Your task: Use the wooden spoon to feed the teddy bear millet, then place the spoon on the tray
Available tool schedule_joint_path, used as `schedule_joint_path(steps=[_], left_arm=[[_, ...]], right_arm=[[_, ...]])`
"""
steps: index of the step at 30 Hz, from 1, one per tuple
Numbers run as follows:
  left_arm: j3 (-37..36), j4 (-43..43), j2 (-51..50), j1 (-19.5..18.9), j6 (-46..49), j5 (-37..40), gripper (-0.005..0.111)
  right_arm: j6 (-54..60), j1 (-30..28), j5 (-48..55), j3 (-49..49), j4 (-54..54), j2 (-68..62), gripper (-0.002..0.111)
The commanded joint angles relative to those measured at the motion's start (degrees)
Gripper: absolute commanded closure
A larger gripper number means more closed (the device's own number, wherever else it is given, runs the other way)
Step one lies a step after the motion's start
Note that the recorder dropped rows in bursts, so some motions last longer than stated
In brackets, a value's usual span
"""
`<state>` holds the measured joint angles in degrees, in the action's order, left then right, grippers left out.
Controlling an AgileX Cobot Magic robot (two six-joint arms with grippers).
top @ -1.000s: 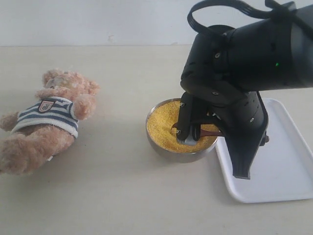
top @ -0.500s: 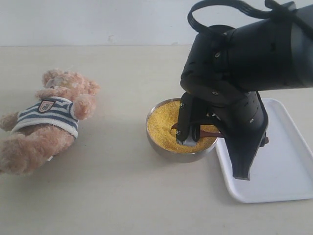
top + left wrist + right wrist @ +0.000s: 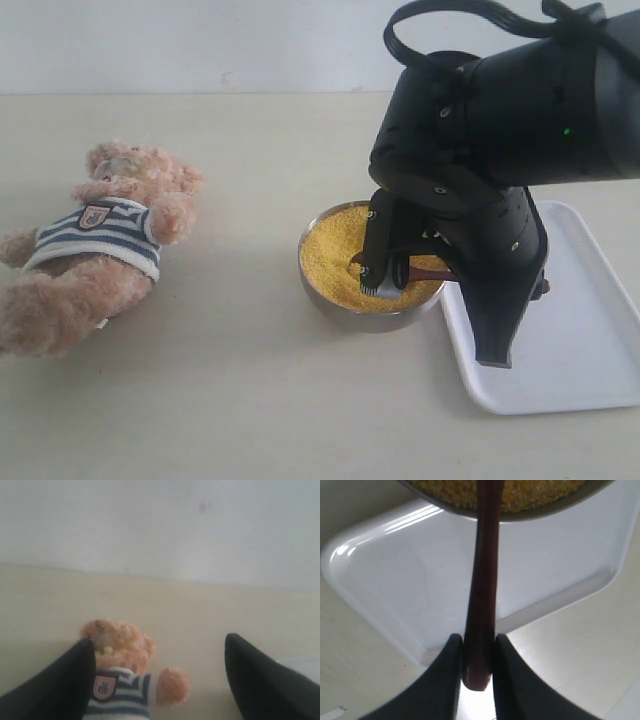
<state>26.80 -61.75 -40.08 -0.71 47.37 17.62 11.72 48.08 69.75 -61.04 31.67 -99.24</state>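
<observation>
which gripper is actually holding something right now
The right gripper, clamped on the handle of the wooden spoon. The left gripper is open and empty, facing the teddy bear.

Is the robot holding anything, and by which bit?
The right gripper pinches the wooden spoon at the end of its handle, its other end in the millet. The left gripper is open, holding nothing.

Beige tabletop [image 3: 250, 400], plain white wall [image 3: 200, 45] behind, soft light
</observation>
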Motion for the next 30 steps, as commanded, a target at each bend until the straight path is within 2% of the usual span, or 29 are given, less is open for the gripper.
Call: schedule_joint_path(steps=[1, 5, 12, 30], left_arm=[[8.07, 8.29, -13.39, 0.32, -0.48, 13.51, 0.034], [13.53, 12.31, -22.4, 0.32, -5.79, 17.8, 0.031], [18.81, 32.62, -31.76, 0.32, -21.84, 20.35, 0.019], [18.91, 32.25, -53.81, 0.32, -22.07, 18.16, 0.017]], right_arm=[[0.25, -0.2, 0.21, -0.41, -0.2, 0.54, 0.109], [0.25, -0.2, 0.21, -0.41, -0.2, 0.54, 0.109], [0.25, -0.2, 0.21, -0.41, -0.2, 0.54, 0.109], [0.23, -0.2, 0.21, -0.41, -0.31, 0.54, 0.109]])
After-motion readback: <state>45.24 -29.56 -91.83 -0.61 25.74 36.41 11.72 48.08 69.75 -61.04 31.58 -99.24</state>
